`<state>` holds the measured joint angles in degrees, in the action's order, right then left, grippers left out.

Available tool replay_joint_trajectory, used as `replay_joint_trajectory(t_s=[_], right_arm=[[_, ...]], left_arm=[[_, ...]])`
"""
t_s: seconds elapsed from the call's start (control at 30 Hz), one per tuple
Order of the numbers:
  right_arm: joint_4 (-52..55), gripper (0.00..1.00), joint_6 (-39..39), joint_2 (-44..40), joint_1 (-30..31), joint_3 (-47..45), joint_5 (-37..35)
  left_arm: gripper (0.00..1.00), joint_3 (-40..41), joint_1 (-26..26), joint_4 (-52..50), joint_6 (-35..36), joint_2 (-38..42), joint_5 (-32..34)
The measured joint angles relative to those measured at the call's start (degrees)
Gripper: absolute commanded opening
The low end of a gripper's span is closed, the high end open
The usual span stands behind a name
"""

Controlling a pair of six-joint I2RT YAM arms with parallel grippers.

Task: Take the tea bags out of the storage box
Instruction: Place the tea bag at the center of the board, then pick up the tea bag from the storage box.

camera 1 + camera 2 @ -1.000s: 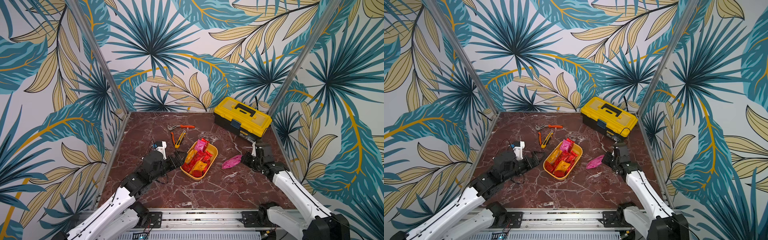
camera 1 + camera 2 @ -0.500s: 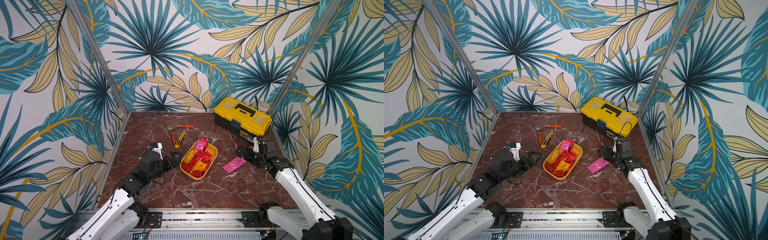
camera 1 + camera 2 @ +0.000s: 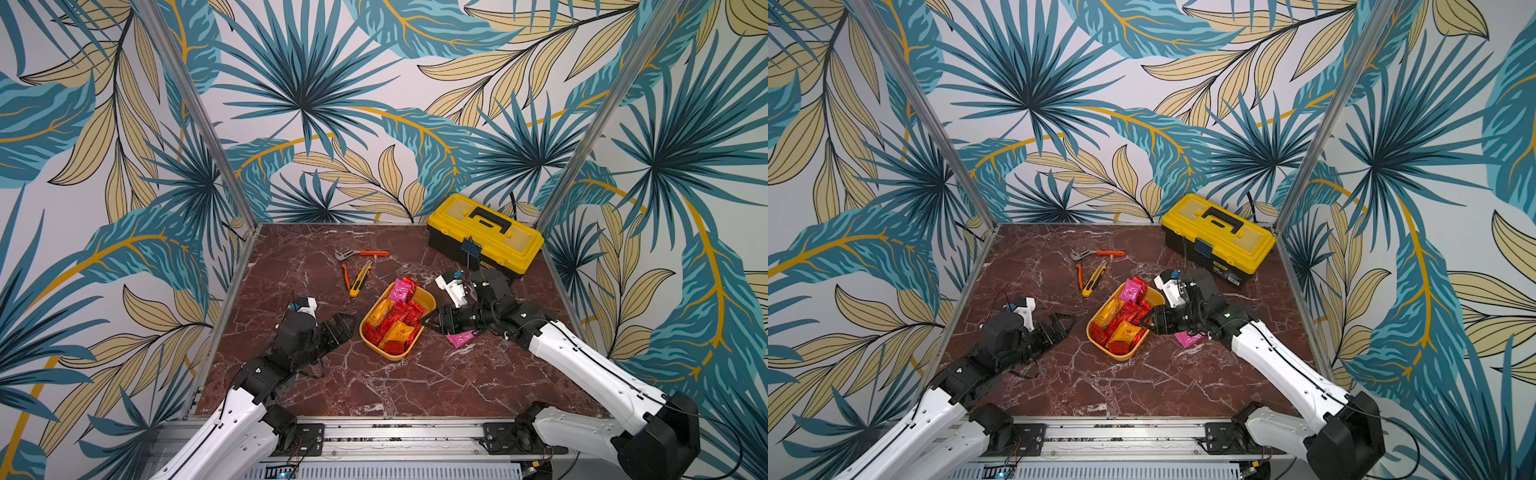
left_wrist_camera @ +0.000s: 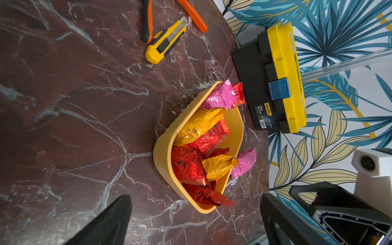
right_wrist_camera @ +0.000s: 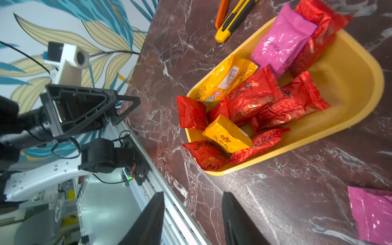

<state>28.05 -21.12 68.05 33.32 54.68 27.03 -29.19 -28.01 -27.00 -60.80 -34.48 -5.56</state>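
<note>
Top views: right gripper (image 3: 430, 322) hides part of a loose pink tea bag (image 3: 460, 338) on the marble table (image 3: 374, 395). Its tips are just beside the storage box (image 3: 427, 298). Left gripper (image 3: 345, 325) is near the opposite side, not touching. The front is open marble. Toolbox (image 3: 486, 232), pliers (image 3: 361, 253) and utility knife (image 3: 360, 284) are at the back.

Left wrist: fingers (image 4: 110, 220) cut off by the frame, spread wide, empty. The box is dead ahead, with tea bags (image 4: 197, 135) heaped inside.

Right wrist: fingers (image 5: 235, 214) partly spread, nothing between them. The box is ahead; the loose pink bag is cropped at the frame edge.
</note>
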Motion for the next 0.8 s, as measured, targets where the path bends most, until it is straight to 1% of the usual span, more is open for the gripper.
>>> replay_joint_trajectory(t_s=[0.13, 0.23, 0.37, 0.53, 0.8], right_arm=[[2.7, 0.39, 3.4, 3.1, 4.4, 1.6, -5.6], [3.8, 0.38, 5.7, 6.8, 8.2, 3.2, -9.6], [4.5, 0.38, 7.9, 10.9, 11.1, 4.1, -13.6], [5.1, 0.37, 10.1, 15.1, 13.5, 6.7, -17.1], [5.6, 0.36, 12.5, 21.2, 16.6, 11.8, -19.5]], left_arm=[[1.00, 1.5, 0.0, -2.7, -0.9, 4.5, 0.2], [1.00, 2.8, 0.0, -4.4, -1.7, 7.4, 0.3], [1.00, 4.0, 0.1, -6.5, -2.6, 9.4, 0.3], [1.00, 4.1, 0.1, -8.3, -3.1, 10.8, 0.4], [1.00, 4.1, 0.1, -8.9, -3.3, 11.1, 0.4]])
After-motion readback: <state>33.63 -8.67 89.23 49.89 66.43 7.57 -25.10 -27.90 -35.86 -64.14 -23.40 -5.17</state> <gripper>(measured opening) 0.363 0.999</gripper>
